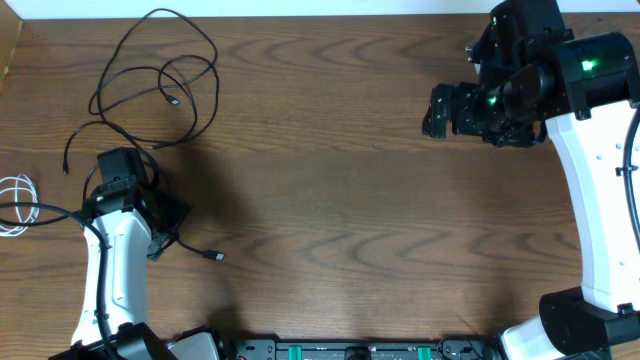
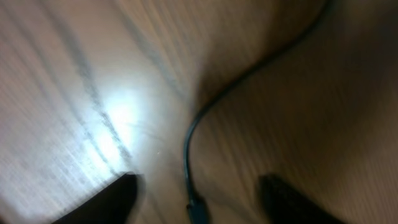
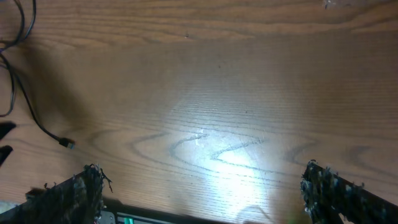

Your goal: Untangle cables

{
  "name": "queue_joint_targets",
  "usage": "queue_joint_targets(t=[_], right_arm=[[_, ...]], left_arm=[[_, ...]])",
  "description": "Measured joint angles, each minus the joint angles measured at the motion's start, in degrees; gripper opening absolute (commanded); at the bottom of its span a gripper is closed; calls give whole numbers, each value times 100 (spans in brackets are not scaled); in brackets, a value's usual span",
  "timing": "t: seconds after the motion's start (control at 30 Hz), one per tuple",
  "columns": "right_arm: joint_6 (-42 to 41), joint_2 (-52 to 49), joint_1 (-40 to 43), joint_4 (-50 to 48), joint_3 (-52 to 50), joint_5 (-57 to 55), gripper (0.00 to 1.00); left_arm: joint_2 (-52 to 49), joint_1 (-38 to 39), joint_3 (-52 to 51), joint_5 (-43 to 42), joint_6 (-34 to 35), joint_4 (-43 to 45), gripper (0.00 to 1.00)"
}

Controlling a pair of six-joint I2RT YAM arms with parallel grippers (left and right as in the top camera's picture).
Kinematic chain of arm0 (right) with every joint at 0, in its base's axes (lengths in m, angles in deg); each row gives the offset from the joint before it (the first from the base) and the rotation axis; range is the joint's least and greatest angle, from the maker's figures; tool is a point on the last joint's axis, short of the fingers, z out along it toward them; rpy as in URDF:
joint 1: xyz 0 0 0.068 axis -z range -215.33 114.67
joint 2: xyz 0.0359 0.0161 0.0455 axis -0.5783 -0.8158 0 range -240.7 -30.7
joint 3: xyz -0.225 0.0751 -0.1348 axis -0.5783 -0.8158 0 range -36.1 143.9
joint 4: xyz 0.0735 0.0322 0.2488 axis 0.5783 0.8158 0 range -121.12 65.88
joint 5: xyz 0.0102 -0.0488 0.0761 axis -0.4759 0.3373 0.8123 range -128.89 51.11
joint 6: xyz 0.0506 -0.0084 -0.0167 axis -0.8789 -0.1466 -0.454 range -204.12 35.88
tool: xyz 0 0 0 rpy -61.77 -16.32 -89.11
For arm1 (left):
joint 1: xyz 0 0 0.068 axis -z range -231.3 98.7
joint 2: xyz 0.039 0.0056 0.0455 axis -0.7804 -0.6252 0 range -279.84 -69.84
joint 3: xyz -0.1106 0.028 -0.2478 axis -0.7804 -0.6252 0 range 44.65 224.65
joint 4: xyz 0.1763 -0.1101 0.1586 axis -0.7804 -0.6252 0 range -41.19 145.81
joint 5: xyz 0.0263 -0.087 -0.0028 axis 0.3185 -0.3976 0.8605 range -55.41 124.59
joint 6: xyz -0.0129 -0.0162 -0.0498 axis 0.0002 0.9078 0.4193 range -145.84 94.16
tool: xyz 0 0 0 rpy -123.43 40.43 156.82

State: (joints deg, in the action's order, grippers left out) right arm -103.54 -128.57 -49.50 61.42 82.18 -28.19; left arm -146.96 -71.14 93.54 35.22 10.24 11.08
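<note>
Thin black cables (image 1: 160, 68) lie in loose overlapping loops at the far left of the table. Another black cable runs in from the loops, passes under my left gripper (image 1: 163, 222) and ends in a plug (image 1: 213, 257). A coiled white cable (image 1: 14, 203) lies at the left edge. In the left wrist view my left gripper (image 2: 199, 190) is open low over the table, with a black cable (image 2: 189, 134) and its plug end between the fingers, not touching them. My right gripper (image 1: 436, 110) is open and empty, held high over the far right; in the right wrist view (image 3: 205, 186) only bare wood lies between its fingers.
The wooden table (image 1: 350, 200) fills the view. The right wrist view shows a black cable end with a plug (image 3: 67, 144) at its left side. The arm bases and a black rail (image 1: 350, 350) line the front edge.
</note>
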Motion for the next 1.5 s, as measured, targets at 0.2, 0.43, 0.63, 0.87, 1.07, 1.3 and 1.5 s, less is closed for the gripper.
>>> queue_joint_targets(t=[0.2, 0.43, 0.63, 0.87, 1.07, 1.3, 1.5], right_arm=[[0, 0, 0, 0, 0, 0, 99], [0, 0, 0, 0, 0, 0, 99], [0, 0, 0, 0, 0, 0, 99], [0, 0, 0, 0, 0, -2, 99], [0, 0, 0, 2, 0, -2, 99], [0, 0, 0, 0, 0, 0, 99], [0, 0, 0, 0, 0, 0, 99]], left_arm=[[0, 0, 0, -361, -7, 15, 98], [0, 0, 0, -463, -9, 15, 98], [0, 0, 0, -483, -9, 37, 98], [0, 0, 0, -612, 35, 304, 98], [0, 66, 0, -1572, 33, -208, 100], [-4, 446, -330, -1051, 4, -343, 97], [-350, 452, -514, -216, -2, 42, 80]])
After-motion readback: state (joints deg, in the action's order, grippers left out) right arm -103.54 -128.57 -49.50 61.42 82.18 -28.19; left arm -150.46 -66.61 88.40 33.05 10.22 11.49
